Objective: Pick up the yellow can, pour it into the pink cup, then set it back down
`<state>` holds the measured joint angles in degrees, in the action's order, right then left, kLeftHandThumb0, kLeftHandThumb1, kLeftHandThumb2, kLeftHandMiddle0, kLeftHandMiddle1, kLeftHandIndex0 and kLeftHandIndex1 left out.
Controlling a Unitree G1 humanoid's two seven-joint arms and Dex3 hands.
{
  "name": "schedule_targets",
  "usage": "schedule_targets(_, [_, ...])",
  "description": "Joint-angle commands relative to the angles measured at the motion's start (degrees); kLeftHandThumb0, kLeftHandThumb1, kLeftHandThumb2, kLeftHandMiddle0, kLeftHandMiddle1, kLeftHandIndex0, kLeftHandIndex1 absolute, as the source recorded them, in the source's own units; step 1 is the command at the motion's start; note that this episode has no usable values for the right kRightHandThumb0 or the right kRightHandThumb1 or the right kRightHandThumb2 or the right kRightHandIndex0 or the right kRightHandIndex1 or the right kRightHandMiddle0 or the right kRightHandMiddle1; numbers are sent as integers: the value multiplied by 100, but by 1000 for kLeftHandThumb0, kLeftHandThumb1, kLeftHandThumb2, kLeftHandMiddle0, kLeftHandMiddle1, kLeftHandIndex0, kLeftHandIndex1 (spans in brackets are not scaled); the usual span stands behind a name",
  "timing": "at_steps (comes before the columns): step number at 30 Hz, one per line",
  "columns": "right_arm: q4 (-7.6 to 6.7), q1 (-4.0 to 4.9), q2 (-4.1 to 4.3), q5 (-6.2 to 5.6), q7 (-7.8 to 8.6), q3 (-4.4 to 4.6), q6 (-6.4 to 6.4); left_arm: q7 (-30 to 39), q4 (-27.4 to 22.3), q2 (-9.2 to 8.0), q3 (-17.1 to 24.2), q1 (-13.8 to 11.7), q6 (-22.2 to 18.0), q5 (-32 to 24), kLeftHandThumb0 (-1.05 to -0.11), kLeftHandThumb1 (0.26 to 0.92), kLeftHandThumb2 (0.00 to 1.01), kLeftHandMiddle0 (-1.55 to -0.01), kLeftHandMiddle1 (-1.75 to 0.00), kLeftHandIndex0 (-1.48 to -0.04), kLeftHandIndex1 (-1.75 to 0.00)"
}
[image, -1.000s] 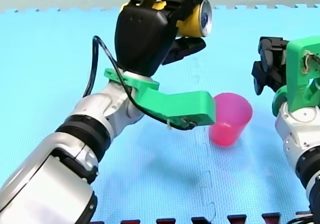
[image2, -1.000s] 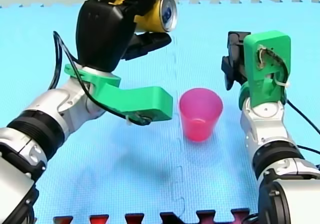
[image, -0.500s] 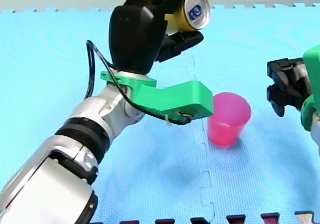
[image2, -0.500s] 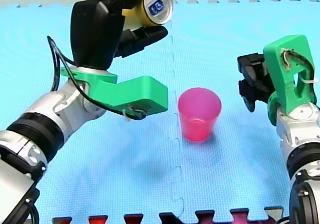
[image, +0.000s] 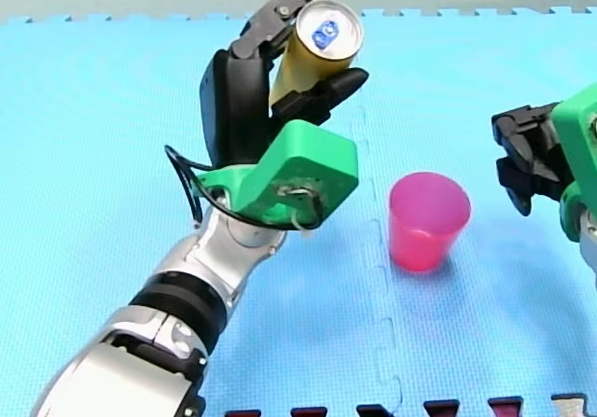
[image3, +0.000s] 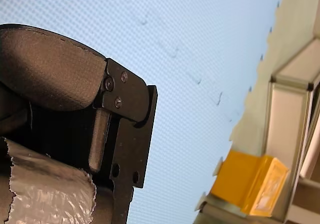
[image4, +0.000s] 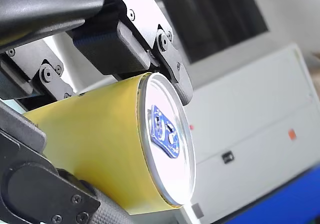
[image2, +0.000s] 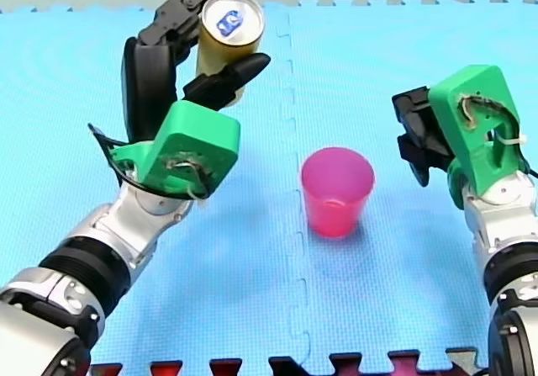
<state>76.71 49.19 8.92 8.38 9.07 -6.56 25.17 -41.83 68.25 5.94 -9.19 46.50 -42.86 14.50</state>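
Gripping yellow can (image: pixel 312 58) aloft, left robot hand (image: pixel 235 100) above mat (image: pixel 93 156)

floor: blue foam mat (image: pixel 93 109) | beyond: beige floor (image3: pixel 292 28) | backdrop: perhaps white cabinet (image4: pixel 260 134)

Upper centre of the head view: the yellow can (image: pixel 303 67), smooth painted metal with a glossy bare-metal lid, is gripped by the left hand (image: pixel 233 100), whose black shells look like matt, faintly grained plastic. Below it, a green bracket (image: pixel 303 170) has the dull finish of plastic, above a satin silver forearm (image: pixel 219 258). Centre right, the pink cup (image: pixel 427 221) is smooth plastic. The right hand (image: pixel 527 160), at the right edge, is the same matt black. The blue mat (image: pixel 93 156) is dimpled foam. In the first wrist view, a crinkled silver wrap (image3: pixel 45 184) may be foil.
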Motion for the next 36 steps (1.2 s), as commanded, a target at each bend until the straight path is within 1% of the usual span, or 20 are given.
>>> schedule_targets(1, [17, -33, 77, 21, 37, 16, 100, 106, -43, 3, 163, -84, -108, -81, -428, 820, 1, -1301, -67, -1176, -23])
schedule_targets(3, [19, -46, 82, 20, 53, 22, 152, 164, -34, -8, 231, -133, -147, -71, -427, 819, 1, -1305, -60, -1179, -20])
schedule_targets(5, [22, -53, 85, 14, 65, 22, 175, 159, -20, -6, 291, -182, -205, -49, -424, 819, 0, -1309, -53, -1182, -16])
schedule_targets(10, [26, -52, 97, -4, 111, 14, 184, 242, 27, 31, 491, -291, -422, -122, -415, 819, 0, -1315, -39, -1192, -12])
schedule_targets(15, [26, -37, 103, -10, 137, 12, 174, 290, 56, 13, 581, -358, -517, -102, -406, 819, 0, -1325, -31, -1196, -8])
schedule_targets(22, [24, -41, 128, 35, 115, 58, 198, 306, 30, -124, 597, -522, -537, 43, -396, 822, 1, -1331, -21, -1193, -3])
schedule_targets(26, [24, -33, 155, 109, 21, 104, 233, 329, -99, -243, 629, -769, -601, 93, -389, 824, 1, -1331, -16, -1192, -1])
schedule_targets(29, [26, -25, 171, 127, -1, 110, 243, 345, -162, -320, 665, -855, -561, 98, -388, 826, 1, -1331, -13, -1191, 0])
schedule_targets(33, [26, -23, 186, 150, -20, 129, 281, 439, -193, -373, 752, -923, -542, 16, -387, 827, 1, -1334, -11, -1192, 0])
schedule_targets(36, [25, -29, 193, 155, -22, 126, 318, 491, -233, -386, 816, -979, -497, -37, -384, 828, 1, -1336, -11, -1193, -1])
